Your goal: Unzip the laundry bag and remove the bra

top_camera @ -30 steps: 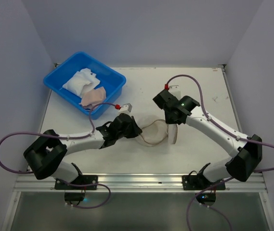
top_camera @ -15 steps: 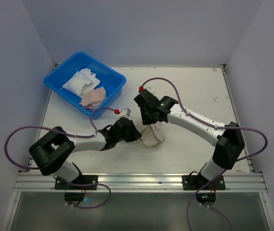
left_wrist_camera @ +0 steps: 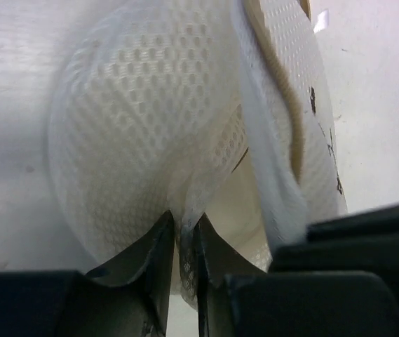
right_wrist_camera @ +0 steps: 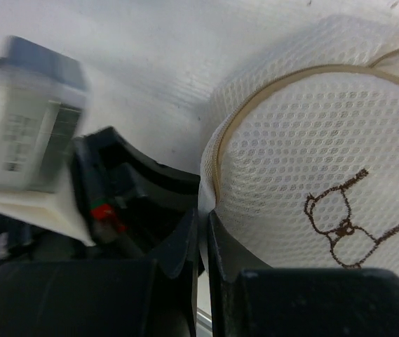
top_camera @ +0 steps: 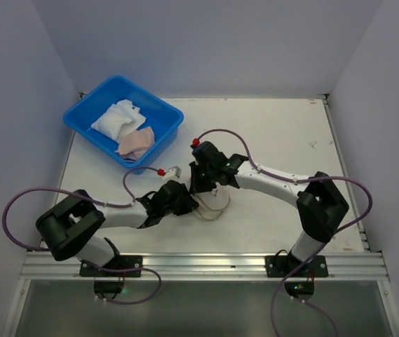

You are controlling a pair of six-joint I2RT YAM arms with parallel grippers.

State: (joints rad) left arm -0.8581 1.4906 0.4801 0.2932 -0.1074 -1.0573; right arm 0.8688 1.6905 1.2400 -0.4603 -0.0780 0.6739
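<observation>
Well inside table [top_camera: 283, 133] edges: laundry bag [top_camera: 215, 203].

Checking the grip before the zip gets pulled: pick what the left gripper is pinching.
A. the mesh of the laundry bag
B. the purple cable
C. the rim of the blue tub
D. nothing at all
A: in the left wrist view, a fold of mesh from the laundry bag runs down between the closed fingers of the left gripper.
</observation>
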